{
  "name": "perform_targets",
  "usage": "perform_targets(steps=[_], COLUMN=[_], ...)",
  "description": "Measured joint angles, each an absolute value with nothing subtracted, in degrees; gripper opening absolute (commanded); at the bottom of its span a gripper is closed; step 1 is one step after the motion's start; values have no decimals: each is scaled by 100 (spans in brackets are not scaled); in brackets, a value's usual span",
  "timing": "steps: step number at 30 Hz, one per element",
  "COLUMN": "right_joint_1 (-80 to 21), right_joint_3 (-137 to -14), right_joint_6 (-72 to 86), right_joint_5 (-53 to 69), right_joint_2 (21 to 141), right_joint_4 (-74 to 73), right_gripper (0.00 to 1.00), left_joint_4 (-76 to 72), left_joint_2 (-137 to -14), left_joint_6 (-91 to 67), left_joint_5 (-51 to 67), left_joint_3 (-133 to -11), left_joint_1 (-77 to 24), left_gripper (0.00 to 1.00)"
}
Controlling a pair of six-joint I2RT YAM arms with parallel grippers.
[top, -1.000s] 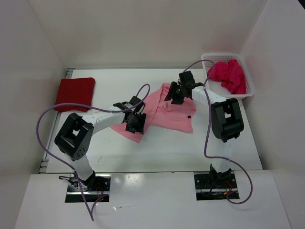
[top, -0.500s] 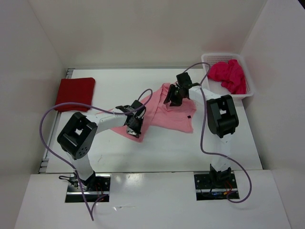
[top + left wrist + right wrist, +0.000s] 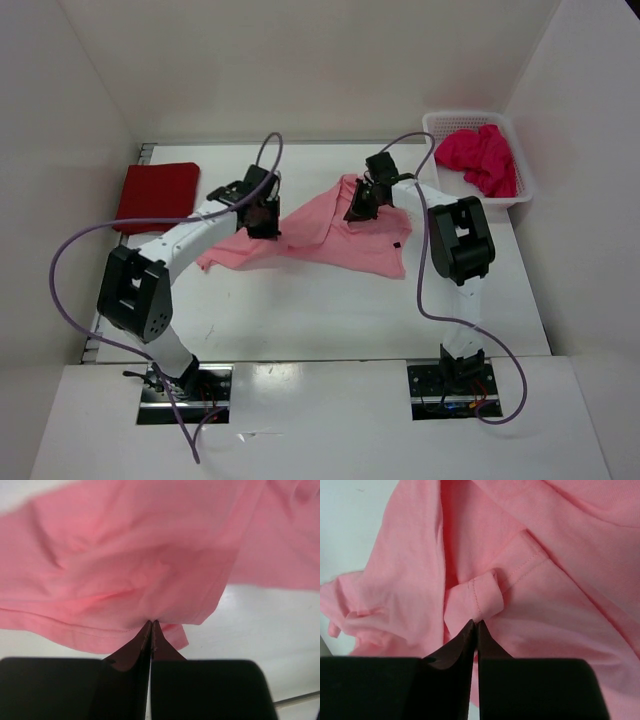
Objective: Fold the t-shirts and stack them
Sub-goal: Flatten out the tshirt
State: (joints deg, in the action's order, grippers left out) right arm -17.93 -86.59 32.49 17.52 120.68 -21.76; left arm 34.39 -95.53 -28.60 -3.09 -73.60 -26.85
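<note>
A light pink t-shirt (image 3: 335,238) lies spread and rumpled across the middle of the table. My left gripper (image 3: 262,216) is shut on its left part; in the left wrist view the closed tips (image 3: 151,624) pinch a fold of the pink cloth (image 3: 125,565), lifted off the table. My right gripper (image 3: 358,207) is shut on the shirt's right part; in the right wrist view the tips (image 3: 475,624) clamp a small hemmed fold (image 3: 480,597). A dark red t-shirt (image 3: 158,195) lies folded at the far left. A magenta-pink t-shirt (image 3: 482,156) is bunched in the basket.
The white mesh basket (image 3: 520,196) stands at the back right corner. White walls close in the table on the left, back and right. Purple cables (image 3: 70,262) loop from both arms over the table.
My left gripper closed on the pink shirt's lower left part and pulled it up and to the left, stretching the cloth out. My right gripper closed on a small fold within the shirt's right part.
</note>
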Motion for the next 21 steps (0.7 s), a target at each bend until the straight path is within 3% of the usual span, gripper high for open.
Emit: perform_targets(steps=[8, 16, 21], right_joint_1=[-1959, -2749, -3509], right_joint_3=[-7741, -6110, -5052], right_joint_6=[3251, 3376, 3669], right_joint_5=[1697, 1612, 1629], right_joint_2=[11181, 8897, 8318], right_joint_4=[-2305, -2497, -2751], right_gripper=[4, 6, 15], left_joint_4=[3474, 3295, 3583], left_joint_2=[-9719, -11946, -13511], left_joint_6=[-2853, -2888, -3037], left_joint_5=[-119, -102, -86], left_joint_3=[-8678, -12036, -13885], left_joint_1=[-1538, -513, -283], left_gripper=[0, 0, 30])
